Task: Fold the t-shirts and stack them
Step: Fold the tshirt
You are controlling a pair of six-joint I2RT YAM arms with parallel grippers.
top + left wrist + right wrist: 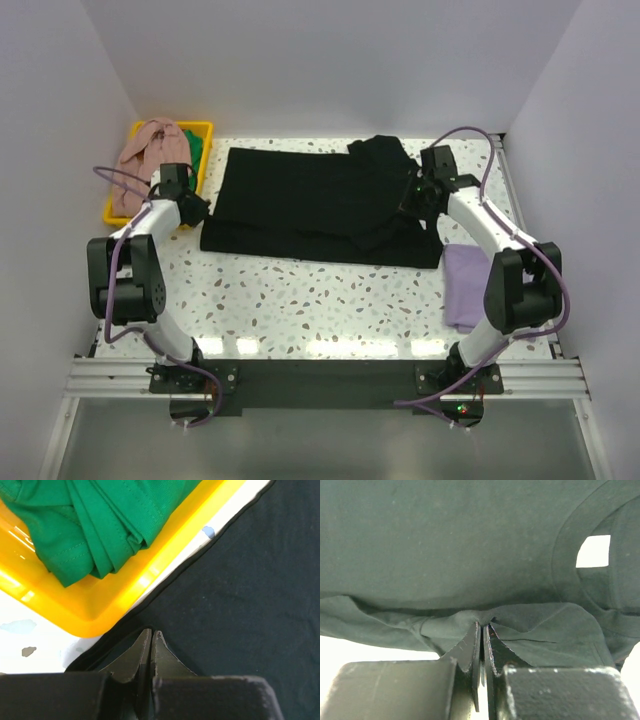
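A black t-shirt (300,205) lies spread across the back of the table, its right part bunched and folded over. My left gripper (196,211) is at the shirt's left edge. In the left wrist view its jaws (151,631) are shut at the shirt's hem (240,580), with fabric apparently between the tips. My right gripper (413,195) is at the shirt's right side. In the right wrist view it (483,625) is shut on a puckered fold of the black shirt (445,545), and the neck opening shows at the upper right.
A yellow bin (205,128) at the back left holds a green shirt (195,148) and a pink shirt (140,150); its corner (100,605) is right beside my left fingers. A folded purple shirt (465,285) lies at the right edge, beside my right arm.
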